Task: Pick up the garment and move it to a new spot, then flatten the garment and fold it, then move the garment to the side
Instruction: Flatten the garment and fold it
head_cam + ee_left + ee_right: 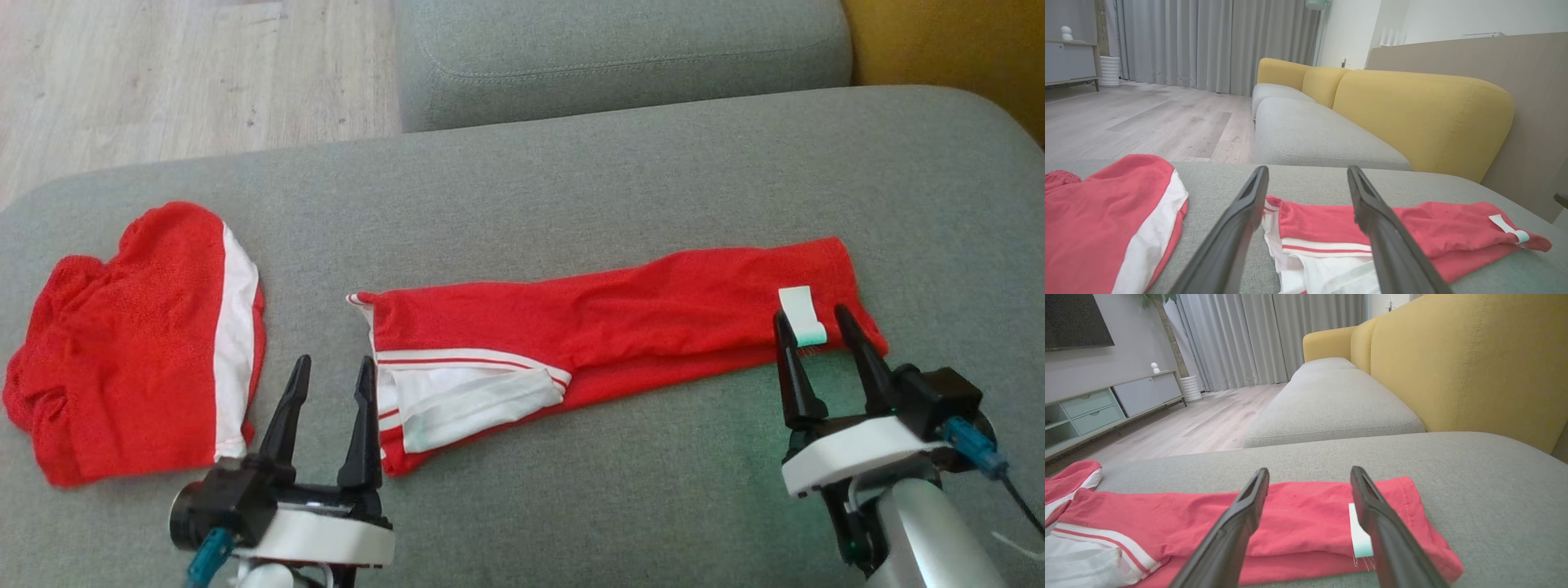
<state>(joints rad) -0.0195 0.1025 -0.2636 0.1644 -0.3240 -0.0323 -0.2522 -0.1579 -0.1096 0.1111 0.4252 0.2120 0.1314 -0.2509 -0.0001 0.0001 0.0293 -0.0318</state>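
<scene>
A red garment [620,322] with white trim lies as a long folded strip across the grey cushion [571,180]; it also shows in the wrist views [1327,232] [1298,522]. Its white-striped end is at the left, and a white label [802,314] sits near its right end. My left gripper [333,371] stands open just left of the striped end, with nothing between its fingers. My right gripper [815,320] is open at the garment's right end, its fingers either side of the label [1359,539] and nothing held.
A second red garment with a white band [139,343] lies bunched at the cushion's left end. Another grey cushion [620,57] lies beyond, with yellow backrests [1421,118] to the right. Wooden floor [188,73] lies past the cushion's far left edge.
</scene>
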